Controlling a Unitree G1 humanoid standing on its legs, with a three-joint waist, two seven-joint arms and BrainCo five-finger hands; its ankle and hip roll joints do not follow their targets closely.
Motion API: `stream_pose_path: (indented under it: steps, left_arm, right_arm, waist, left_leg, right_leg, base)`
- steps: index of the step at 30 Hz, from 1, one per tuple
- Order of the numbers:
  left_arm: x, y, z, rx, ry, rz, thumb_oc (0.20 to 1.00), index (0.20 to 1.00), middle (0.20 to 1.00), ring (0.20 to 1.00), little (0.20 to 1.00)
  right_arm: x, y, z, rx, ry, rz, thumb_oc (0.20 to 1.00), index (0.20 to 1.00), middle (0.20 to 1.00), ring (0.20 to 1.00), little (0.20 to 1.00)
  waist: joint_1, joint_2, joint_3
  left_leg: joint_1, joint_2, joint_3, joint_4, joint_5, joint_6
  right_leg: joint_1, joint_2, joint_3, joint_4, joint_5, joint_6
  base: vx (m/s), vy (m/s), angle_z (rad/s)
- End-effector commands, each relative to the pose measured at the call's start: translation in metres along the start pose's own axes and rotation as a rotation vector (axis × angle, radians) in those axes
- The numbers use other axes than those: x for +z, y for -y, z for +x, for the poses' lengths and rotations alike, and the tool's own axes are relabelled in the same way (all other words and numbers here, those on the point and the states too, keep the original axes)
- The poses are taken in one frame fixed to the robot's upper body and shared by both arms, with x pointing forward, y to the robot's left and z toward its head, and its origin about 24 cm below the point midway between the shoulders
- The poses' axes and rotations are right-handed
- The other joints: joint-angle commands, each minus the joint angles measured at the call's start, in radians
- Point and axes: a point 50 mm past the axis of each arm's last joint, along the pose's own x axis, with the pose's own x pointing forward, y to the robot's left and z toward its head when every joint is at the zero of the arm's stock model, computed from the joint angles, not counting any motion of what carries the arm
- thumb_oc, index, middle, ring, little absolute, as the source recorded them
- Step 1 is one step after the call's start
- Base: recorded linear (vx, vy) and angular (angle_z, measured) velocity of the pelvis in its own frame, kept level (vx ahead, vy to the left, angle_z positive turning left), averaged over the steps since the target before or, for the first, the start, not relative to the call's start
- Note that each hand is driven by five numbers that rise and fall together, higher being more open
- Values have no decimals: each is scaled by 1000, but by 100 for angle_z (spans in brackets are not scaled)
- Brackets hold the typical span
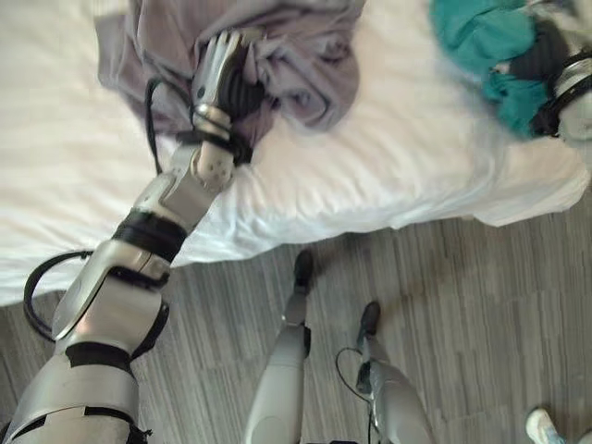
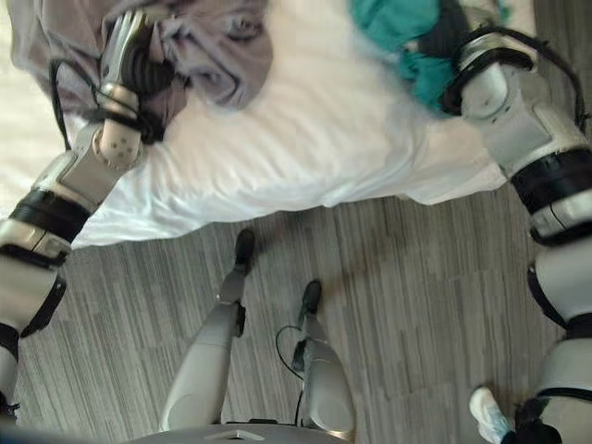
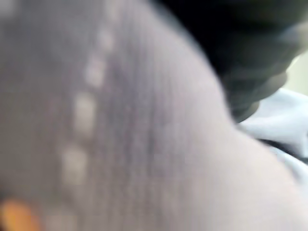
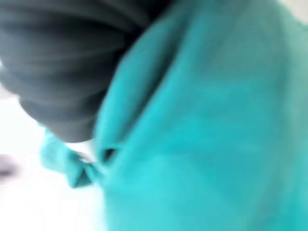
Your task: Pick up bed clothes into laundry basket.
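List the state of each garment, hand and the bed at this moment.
Grey garment: crumpled on the bed, under the left hand.
Teal garment: bunched on the bed, at the right hand.
Left hand: on the grey garment, fingertips hidden in folds.
Right hand: in the teal garment, fingers hidden.
Bed: white sheet on.

Left hand on grey garment, fingers apparently buried.

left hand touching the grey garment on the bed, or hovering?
Touching. In the left eye view the left hand lies pressed into the crumpled grey garment, cloth bunched against its fingers; the left wrist view has grey cloth right against the hand's cover.
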Motion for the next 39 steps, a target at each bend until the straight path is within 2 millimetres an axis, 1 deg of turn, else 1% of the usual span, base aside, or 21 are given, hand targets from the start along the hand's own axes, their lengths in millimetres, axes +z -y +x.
stream_pose_path:
  steps: [1,4,5,6,8,9,10,12,16,17,18,21,22,26,29,32,34,35,37,38,39]
  left_arm:
    - [-11,17,-24,6,-86,-119,200,200,200,200,200]
    - [4,30,-49,7,-74,-324,200,200,200,200,200]
    - [22,32,-69,9,-18,-459,200,200,200,200,200]
    - [23,33,-71,0,-19,-461,200,200,200,200,200]
    - [38,29,-84,-5,41,-520,200,200,200,200,200]
    - [38,30,-86,-10,39,-522,200,200,200,200,200]
    - [46,22,-85,14,90,-528,200,200,200,200,200]
    - [49,18,-86,19,110,-525,200,200,200,200,200]
    - [62,-10,-83,83,212,-514,200,200,200,200,200]
    - [62,-10,-83,83,212,-513,200,200,200,200,200]
    - [73,-19,-82,89,275,-517,200,200,200,200,200]
    - [75,-20,-84,86,280,-529,200,200,200,200,200]
    - [79,-18,-87,79,286,-564,200,200,200,200,200]
    - [77,-9,-88,68,253,-598,200,200,200,200,200]
    - [77,0,-84,66,220,-657,200,200,200,200,200]
    - [74,4,-83,71,189,-692,200,200,200,200,200]
    - [70,15,-88,42,133,-750,200,200,200,200,200]
    - [66,18,-90,42,106,-759,200,200,200,200,200]
    - [62,24,-98,16,75,-759,200,200,200,200,200]
    - [59,28,-103,-9,60,-749,200,200,200,200,200]
    - [58,30,-106,-26,51,-748,200,200,200,200,200]
  right_arm:
    - [-29,30,-34,-195,-60,72,200,200,200,200,200]
    - [-43,0,-85,-197,-127,224,200,200,200,200,200]
    - [-56,-30,-132,-152,-234,310,200,200,200,200,200]
    - [-57,-31,-136,-148,-241,310,200,200,200,200,200]
    - [-64,-52,-179,-99,-356,347,200,200,200,200,200]
    - [-63,-52,-181,-96,-360,346,200,200,200,200,200]
    - [-66,-61,-197,-81,-412,363,200,200,200,200,200]
    - [-65,-64,-201,-74,-425,366,200,200,200,200,200]
    - [-61,-77,-207,-40,-442,412,200,200,200,200,200]
    - [-61,-77,-207,-39,-442,412,200,200,200,200,200]
    - [-59,-84,-206,-24,-439,444,200,200,200,200,200]
    - [-57,-87,-205,-21,-436,453,200,200,200,200,200]
    - [-50,-90,-201,-19,-410,476,200,200,200,200,200]
    - [-45,-89,-199,-20,-380,489,200,200,200,200,200]
    - [-37,-82,-199,-5,-331,500,200,200,200,200,200]
    - [-37,-79,-199,7,-322,505,200,200,200,200,200]
    - [-41,-73,-198,15,-313,493,200,200,200,200,200]
    - [-40,-70,-196,11,-304,485,200,200,200,200,200]
    - [-39,-58,-192,9,-268,445,200,200,200,200,200]
    - [-39,-53,-190,8,-251,423,200,200,200,200,200]
    - [-38,-49,-186,5,-233,409,200,200,200,200,200]
  waist:
    - [-28,24,-23]
    - [-40,45,-85]
    - [-53,71,-137]
    - [-49,70,-141]
    - [-63,90,-184]
    - [-60,89,-186]
    - [-63,103,-197]
    - [-57,107,-197]
    - [-23,127,-219]
    - [-22,126,-218]
    - [11,124,-256]
    - [31,121,-267]
    - [47,123,-283]
    - [50,132,-283]
    - [16,150,-268]
    - [8,158,-253]
    - [-2,148,-218]
    - [3,138,-201]
    - [21,111,-182]
    - [28,100,-178]
    - [30,100,-179]
  left_leg:
    - [146,38,56,-2,-182,-48]
    - [221,26,56,-2,-204,-35]
    - [280,18,55,-2,-217,-24]
    - [284,18,53,-2,-219,-24]
    - [330,10,51,-2,-229,-15]
    - [333,10,51,-2,-230,-15]
    - [355,10,60,-2,-233,-9]
    - [372,15,75,-2,-237,-6]
    - [402,66,163,-2,-220,-11]
    - [403,66,164,-2,-220,-11]
    - [409,82,218,-2,-204,-15]
    - [413,85,245,-2,-199,-17]
    - [412,102,289,-2,-181,-24]
    - [420,120,312,-1,-165,-34]
    - [405,158,325,2,-130,-58]
    - [406,171,307,5,-130,-70]
    - [410,182,249,70,-151,-81]
    - [396,173,197,114,-167,-73]
    - [352,91,69,182,-211,-54]
    - [332,38,34,193,-240,-44]
    - [314,13,32,188,-237,-32]
  right_leg:
    - [-61,8,31,10,90,-19]
    - [12,-4,22,10,70,-22]
    - [68,-15,11,15,54,-22]
    - [74,-15,9,15,52,-22]
    - [116,-18,0,22,40,-21]
    - [120,-18,0,22,39,-21]
    - [124,-18,-15,57,36,-16]
    - [123,-18,-24,91,27,-14]
    - [156,-29,-134,236,-29,-15]
    - [156,-29,-133,238,-30,-15]
    - [217,-51,-219,247,-27,-15]
    - [243,-65,-246,226,-12,-9]
    - [276,-67,-274,171,-17,-8]
    - [280,-41,-248,132,-36,-23]
    - [283,5,-220,59,-58,-38]
    - [281,28,-194,30,-57,-46]
    - [286,51,-140,18,-70,-63]
    - [282,58,-112,16,-66,-72]
    - [287,69,-41,11,-72,-90]
    - [292,77,-4,10,-77,-96]
    - [289,88,22,10,-72,-100]
  base:
    - [197,35,5]
    - [208,40,0]
    - [255,59,7]
    - [236,60,7]
    - [152,50,3]
    - [115,74,5]
    - [13,37,0]
    - [-24,27,-25]
    - [-66,-9,-63]
    - [-101,-78,-72]
    - [-65,-62,-72]
    - [-102,-84,-107]
    - [-141,-91,-54]
    - [-84,-122,-47]
    - [-132,-274,-56]
    - [-51,-204,-42]
    - [20,-296,-65]
    - [46,-281,-72]
    - [93,-308,-93]
    - [142,-309,-82]
    - [185,-236,-133]
